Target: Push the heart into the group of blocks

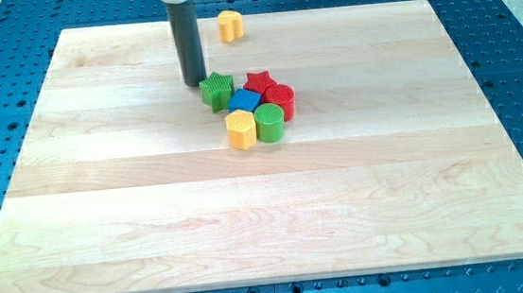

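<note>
Near the view's top edge of the pale wooden tabletop (107, 226) sits the yellow plastic heart-shaped block (230, 25), alone and well apart from the cluster. Taking the green star-shaped block (217, 90) as landmark: my tip (194, 84) rests just to its view-left, touching or nearly so; cannot resolve a gap. To the star's view-right lies the red star-shaped block (259, 80); just below-right of it the blue cube-like block (244, 101), then the red round block (279, 99). Further below the green star stand the yellow hexagonal block (240, 128) and the green round block (270, 122). All six are packed together.

Hand state: none fitted; the arm ends in a plain dark rod, so nothing opens, closes or grips.

Step in hand, by my reading: the push is not yet begun; the heart is untouched, above the green star and a little to its view-right. Next move calls for routing the tip away from the green star without nudging it, round behind the heart on its top side, then driving it down toward the cluster. An off-centre contact would probably spin the heart aside.
</note>
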